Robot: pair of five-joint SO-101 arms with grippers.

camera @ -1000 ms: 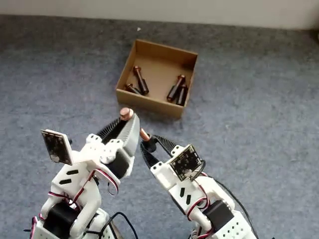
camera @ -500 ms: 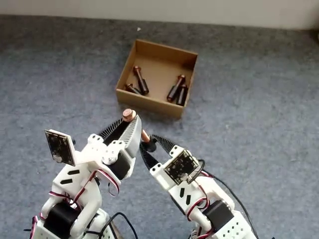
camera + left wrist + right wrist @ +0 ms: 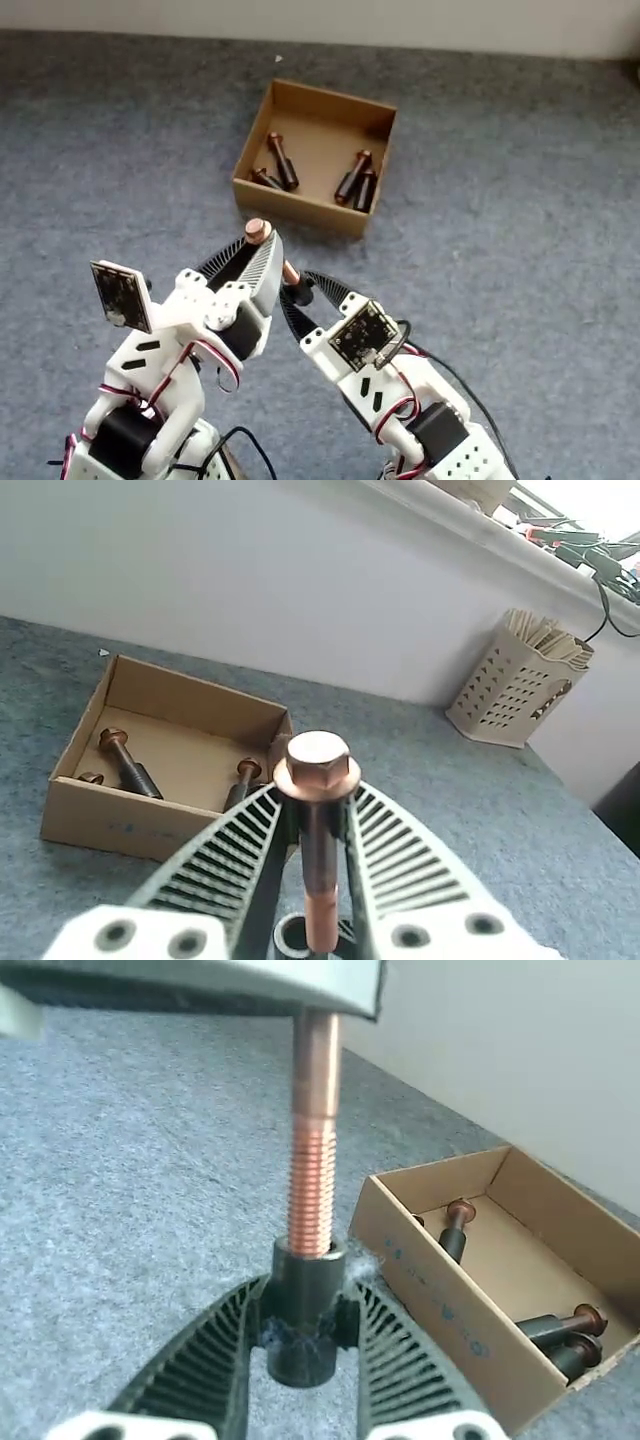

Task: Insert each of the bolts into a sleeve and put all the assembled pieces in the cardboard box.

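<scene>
My left gripper (image 3: 312, 820) is shut on a copper bolt (image 3: 318, 830), its hex head (image 3: 258, 231) up above the fingers. The bolt's threaded tip (image 3: 312, 1195) has just entered the mouth of a black sleeve (image 3: 305, 1310), which my right gripper (image 3: 302, 1345) is shut on. Both grippers meet over the carpet just in front of the cardboard box (image 3: 352, 223). Inside the box (image 3: 110, 815) lie several assembled bolt-and-sleeve pieces (image 3: 281, 163), some at its left and some at its right (image 3: 356, 181).
Grey carpet (image 3: 520, 230) covers the table all around. A pale wall (image 3: 250, 590) runs behind the box. A perforated beige holder (image 3: 515, 685) with sticks stands against the wall, seen in the left wrist view.
The left gripper has shifted slightly right with the bolt, its tip still at the sleeve held by the right gripper. Little changed in the last half second.
</scene>
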